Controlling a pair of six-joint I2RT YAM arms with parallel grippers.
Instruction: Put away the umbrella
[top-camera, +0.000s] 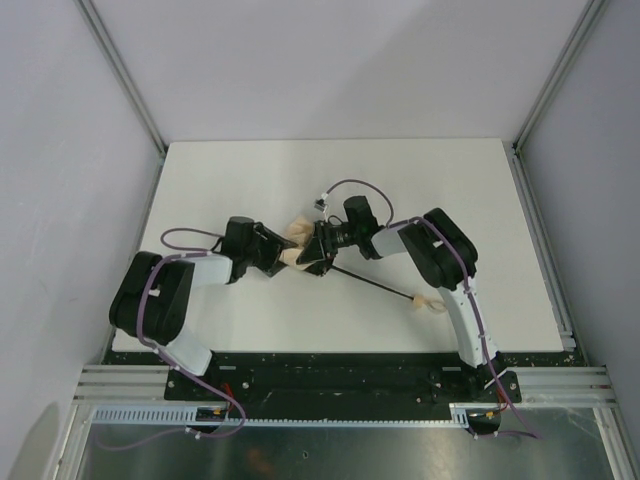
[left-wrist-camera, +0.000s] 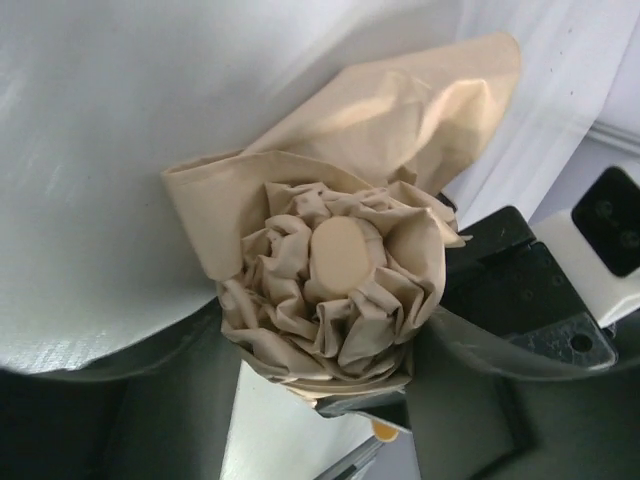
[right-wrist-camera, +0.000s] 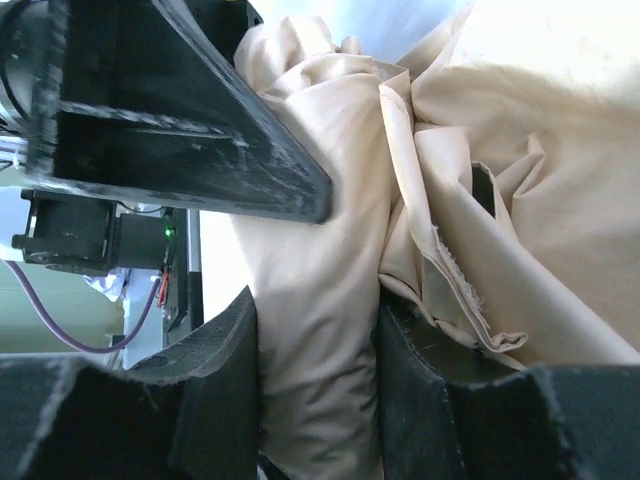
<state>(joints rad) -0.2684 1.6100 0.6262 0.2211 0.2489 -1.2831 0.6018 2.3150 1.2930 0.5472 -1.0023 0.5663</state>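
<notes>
Right end effector (right-wrist-camera: 315, 385), seen from its own wrist, pinches a fold of the umbrella (right-wrist-camera: 520, 180) between its two dark fingers, the beige cloth squeezed into the narrow gap and billowing loose above it. Just past that grip, the black finger of the left end effector (left-wrist-camera: 320, 385) crosses the upper left of the same view, close against the fabric. From the left wrist, the bunched canopy (left-wrist-camera: 300, 330) faces the camera end-on, its pleats gathered round a small tan cap (left-wrist-camera: 343, 258), with a dark finger blurred on either side. Whether those fingers already press the bundle or merely flank it cannot be told. Overhead, the two end effectors meet at the middle of the white bench (top-camera: 300, 180), the canopy between them. The thin black shaft (top-camera: 372, 281) runs from there toward the right and the near edge, ending in the tan handle (top-camera: 430, 304) beside the right arm. The umbrella's long axis thus lies slantwise across the bench, with its capped tip pointing at the left end effector and its handle trailing away behind the right one. The left arm is nearer the tip, and the next move looks likely to depend on it closing squarely on the bundle along that axis while the right arm keeps the cloth gathered.
</notes>
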